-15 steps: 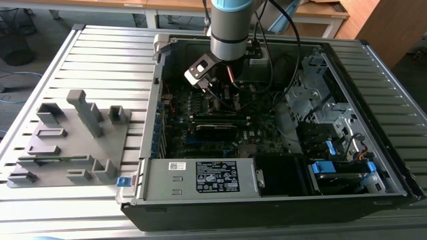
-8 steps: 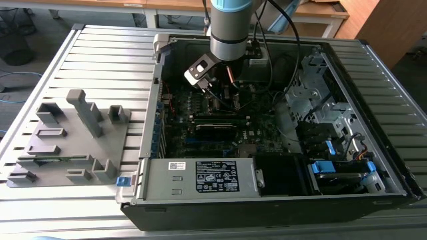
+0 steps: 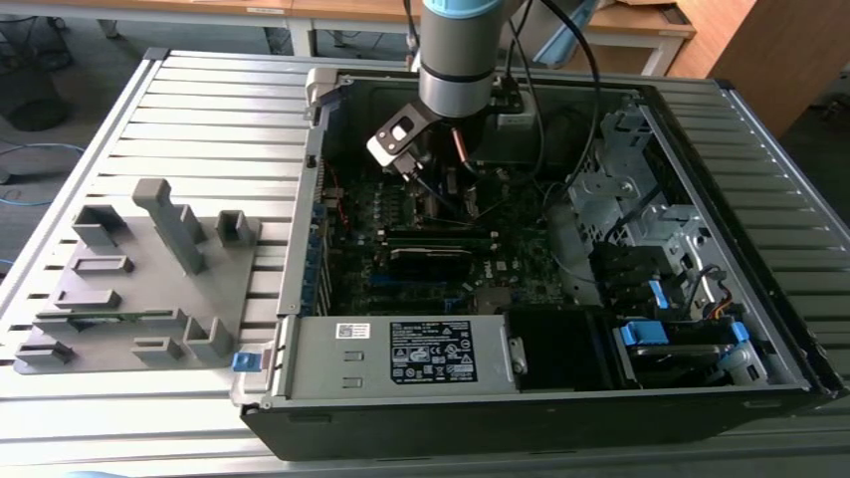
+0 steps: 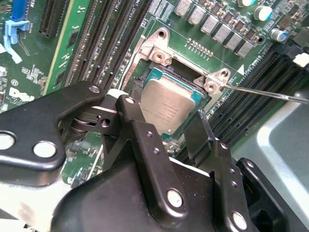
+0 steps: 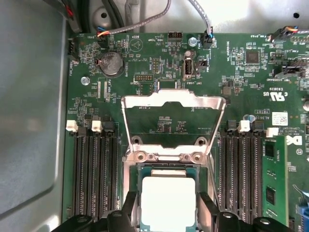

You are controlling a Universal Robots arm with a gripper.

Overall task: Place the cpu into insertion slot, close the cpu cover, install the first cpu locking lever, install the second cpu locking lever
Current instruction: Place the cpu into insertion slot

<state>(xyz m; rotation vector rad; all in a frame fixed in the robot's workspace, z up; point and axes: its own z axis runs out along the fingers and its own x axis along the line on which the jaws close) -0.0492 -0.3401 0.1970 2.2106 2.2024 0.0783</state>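
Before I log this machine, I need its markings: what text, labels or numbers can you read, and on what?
White label on the power supply box: print too small to read.
Small white sticker beside it: unreadable.
White lettering on the motherboard: too small and blurred to read.
Engraving on the cpu: too faint to read.

You get soft, even light in the exterior view: the slatted table (image 3: pixel 199 110) reads bright, while the inside of the computer case (image 3: pixel 439 249) lies in shadow. In the first wrist view the cpu (image 5: pixel 168 203) glares to plain white, and the cpu cover (image 5: pixel 174 99) shines along its rim.
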